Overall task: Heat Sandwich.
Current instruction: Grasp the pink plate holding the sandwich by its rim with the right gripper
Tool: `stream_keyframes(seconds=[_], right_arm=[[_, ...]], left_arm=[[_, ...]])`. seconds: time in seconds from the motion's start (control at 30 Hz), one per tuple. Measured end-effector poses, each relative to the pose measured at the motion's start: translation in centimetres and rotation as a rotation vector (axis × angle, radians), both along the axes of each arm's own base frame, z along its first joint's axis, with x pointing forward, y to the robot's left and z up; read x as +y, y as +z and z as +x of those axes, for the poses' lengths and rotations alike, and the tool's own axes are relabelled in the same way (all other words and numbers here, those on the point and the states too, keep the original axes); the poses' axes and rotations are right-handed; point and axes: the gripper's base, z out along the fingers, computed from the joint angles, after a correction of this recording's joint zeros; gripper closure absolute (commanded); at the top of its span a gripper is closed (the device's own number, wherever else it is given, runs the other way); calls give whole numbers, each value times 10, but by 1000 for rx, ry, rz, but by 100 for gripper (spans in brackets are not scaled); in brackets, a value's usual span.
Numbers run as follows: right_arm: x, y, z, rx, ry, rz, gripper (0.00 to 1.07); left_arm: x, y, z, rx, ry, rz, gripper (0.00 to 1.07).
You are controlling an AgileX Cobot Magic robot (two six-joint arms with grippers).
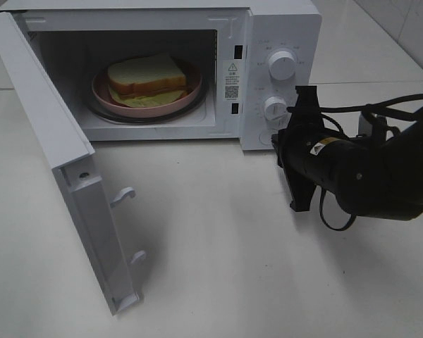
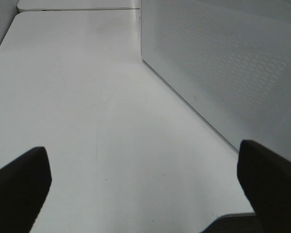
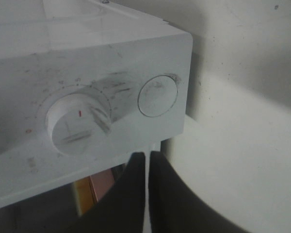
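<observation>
The sandwich [image 1: 146, 79], white bread with a brown crust and a pale leafy layer, lies on a round pink plate [image 1: 102, 90] inside the open microwave [image 1: 282, 28]. My right gripper [image 1: 278, 144] is shut and empty, its tips close to the bottom of the control panel, below the lower knob [image 1: 275, 107]. In the right wrist view the shut fingers [image 3: 136, 170] sit just under that knob [image 3: 70, 126] and a round button [image 3: 157, 94]. My left gripper [image 2: 145, 194] stands open and empty above the table; the exterior high view does not show it.
The microwave door [image 1: 70, 169] swings wide toward the front left, with its latch hooks [image 1: 123, 195] facing the table's middle. An upper knob [image 1: 282, 65] sits on the panel. A white dotted microwave panel [image 2: 223, 63] stands close beside the left gripper.
</observation>
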Motion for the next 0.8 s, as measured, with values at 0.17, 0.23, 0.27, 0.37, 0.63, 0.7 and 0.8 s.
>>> stream_keyframes(seconds=[0.17, 0.23, 0.27, 0.37, 0.63, 0.7, 0.8], right_arm=[[-4, 9, -13, 22, 75, -62, 104], [-4, 16, -19, 46, 135, -113, 104], [-4, 16, -19, 46, 135, -113, 104], [-3, 28, -25, 60, 234, -205, 103], [-2, 42, -39, 72, 472, -422, 102], [-2, 45, -43, 68, 536, -480, 102], [-2, 49, -47, 53, 625, -565, 101]], left_arm=[[0, 0, 0, 0, 0, 0, 9], [0, 0, 0, 0, 0, 0, 9], [0, 0, 0, 0, 0, 0, 9], [0, 0, 0, 0, 0, 0, 9], [0, 0, 0, 0, 0, 0, 9], [0, 0, 0, 0, 0, 0, 9], [0, 0, 0, 0, 0, 0, 9]])
